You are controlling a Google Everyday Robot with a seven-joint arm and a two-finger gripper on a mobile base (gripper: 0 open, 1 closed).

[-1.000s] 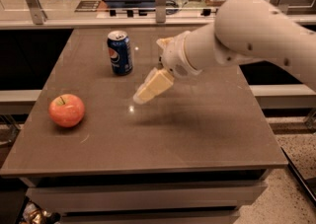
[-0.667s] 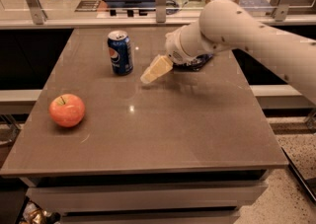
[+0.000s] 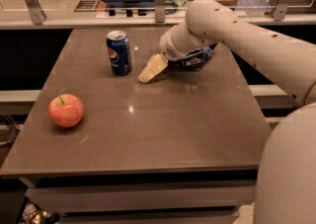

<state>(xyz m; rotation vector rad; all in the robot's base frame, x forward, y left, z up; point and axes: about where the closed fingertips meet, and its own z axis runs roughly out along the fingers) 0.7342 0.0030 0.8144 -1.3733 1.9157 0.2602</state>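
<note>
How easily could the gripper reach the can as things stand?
Probably easily: the gripper is low over the table right beside the can, with nothing between them. The apple lies well off to the side.

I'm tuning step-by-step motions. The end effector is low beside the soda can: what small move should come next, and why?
Probably a short slide sideways toward the soda can. The end effector sits low over the table, angled at the can's base, with a clear gap between them. The blue bag lies just behind the wrist, the apple far off.
</note>
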